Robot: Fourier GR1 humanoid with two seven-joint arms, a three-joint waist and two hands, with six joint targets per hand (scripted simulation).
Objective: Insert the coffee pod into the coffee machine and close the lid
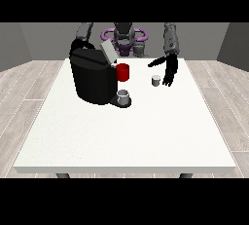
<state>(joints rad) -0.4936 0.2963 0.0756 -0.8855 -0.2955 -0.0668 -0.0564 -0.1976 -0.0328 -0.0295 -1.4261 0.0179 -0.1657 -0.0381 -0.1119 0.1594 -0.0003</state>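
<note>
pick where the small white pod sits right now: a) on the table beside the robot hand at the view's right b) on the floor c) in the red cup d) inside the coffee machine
a: the pod stands on the white table, just beside the robot hand at the view's right, whose fingers point down and hold nothing, and apart from the coffee machine.

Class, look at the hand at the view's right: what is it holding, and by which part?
Nothing. The hand hangs open beside the coffee pod, apart from it.
</note>
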